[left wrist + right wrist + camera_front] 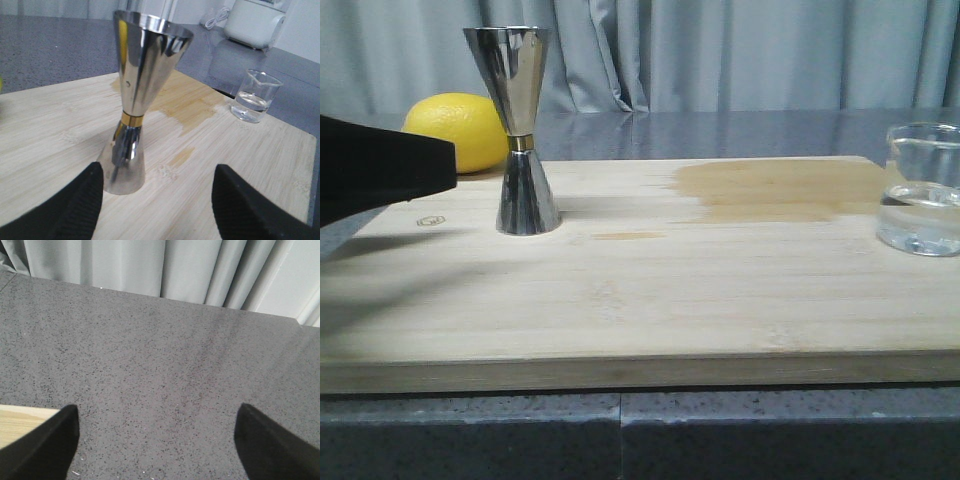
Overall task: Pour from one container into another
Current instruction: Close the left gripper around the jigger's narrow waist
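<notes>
The steel jigger with a gold band stands upright on the wooden board, left of centre. The small glass beaker holds some clear liquid and rests at the board's right edge. In the left wrist view the jigger is just ahead of my left gripper, whose fingers are partly open with nothing between them; the beaker sits farther off. My left arm shows as a dark shape at the left, short of the jigger. My right gripper is open over bare grey counter.
A yellow lemon lies behind the jigger on the board's far left corner. A wet brown stain darkens the board near the beaker. A white appliance stands far back on the grey counter. Grey curtains hang behind.
</notes>
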`<act>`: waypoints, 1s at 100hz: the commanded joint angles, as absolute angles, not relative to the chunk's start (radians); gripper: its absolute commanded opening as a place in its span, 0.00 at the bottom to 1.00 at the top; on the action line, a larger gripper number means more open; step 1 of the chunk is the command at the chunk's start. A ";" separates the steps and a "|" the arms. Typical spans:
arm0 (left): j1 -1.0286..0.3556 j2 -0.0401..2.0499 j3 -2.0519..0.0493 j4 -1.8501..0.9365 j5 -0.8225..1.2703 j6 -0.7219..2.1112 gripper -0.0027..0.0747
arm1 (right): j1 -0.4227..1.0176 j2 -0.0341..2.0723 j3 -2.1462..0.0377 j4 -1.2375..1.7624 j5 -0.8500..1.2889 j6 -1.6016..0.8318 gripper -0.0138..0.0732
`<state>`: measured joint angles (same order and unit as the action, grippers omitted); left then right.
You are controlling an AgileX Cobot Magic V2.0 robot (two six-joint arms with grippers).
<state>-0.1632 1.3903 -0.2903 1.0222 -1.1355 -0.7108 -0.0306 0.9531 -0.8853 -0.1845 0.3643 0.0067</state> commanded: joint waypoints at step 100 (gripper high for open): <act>-0.139 1.612 -0.610 1.168 -1.347 -0.749 0.59 | -0.037 0.946 -0.920 -0.201 0.269 0.009 0.82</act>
<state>-0.1428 1.6211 -0.5739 1.1936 -1.1477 -0.7250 -0.0306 0.9531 -0.8853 -0.1845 0.3531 0.0067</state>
